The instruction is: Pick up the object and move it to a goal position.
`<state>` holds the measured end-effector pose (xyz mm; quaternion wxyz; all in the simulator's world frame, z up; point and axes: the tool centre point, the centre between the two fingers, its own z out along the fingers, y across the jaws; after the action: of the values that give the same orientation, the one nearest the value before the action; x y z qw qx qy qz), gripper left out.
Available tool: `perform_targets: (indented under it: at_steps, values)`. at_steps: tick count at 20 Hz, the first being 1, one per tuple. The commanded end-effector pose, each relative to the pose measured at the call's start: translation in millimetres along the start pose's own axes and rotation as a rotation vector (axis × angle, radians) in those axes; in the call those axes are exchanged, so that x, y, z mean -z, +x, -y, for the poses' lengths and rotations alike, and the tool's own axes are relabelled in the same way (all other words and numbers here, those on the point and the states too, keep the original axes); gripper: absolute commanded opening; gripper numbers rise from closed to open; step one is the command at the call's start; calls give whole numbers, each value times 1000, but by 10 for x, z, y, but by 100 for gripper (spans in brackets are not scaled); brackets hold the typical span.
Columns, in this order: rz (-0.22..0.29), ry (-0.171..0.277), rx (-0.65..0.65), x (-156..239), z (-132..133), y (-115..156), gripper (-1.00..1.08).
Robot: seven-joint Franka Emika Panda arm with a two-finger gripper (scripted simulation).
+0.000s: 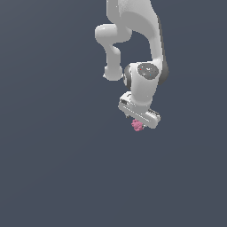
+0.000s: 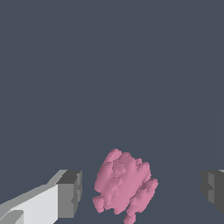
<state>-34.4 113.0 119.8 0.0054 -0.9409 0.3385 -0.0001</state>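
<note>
The small pink, lumpy, knobbly clump point(image 2: 124, 186) is sitting between the two grey finger pads point(image 2: 70, 194) of the white robot gripper point(image 1: 138, 123), its long axis running crosswise to the gap and slightly tilted. The jaws are standing apart, touching neither side. In the exterior view the clump is showing just beneath the gripper.

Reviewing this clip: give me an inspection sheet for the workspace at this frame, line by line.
Surface: plain dark grey-blue ground, no markings.
Job's things: pink lumpy object between the gripper's fingers, gaps on both sides in the wrist view; goal marker nothing seen.
Clutter: nothing seen.
Grippers: gripper open, straddling the object, fingers not touching it.
Cables: nothing seen.
Surroundings: only the white arm; nothing else seen.
</note>
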Motion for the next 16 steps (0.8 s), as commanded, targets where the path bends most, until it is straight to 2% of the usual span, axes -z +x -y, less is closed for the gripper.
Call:
perform_targets:
  at_steps: [1, 16]
  values:
    - [0, -1, -60, -39, 11, -61, 100]
    - [-4, -8, -374, -238, 44, -380, 100]
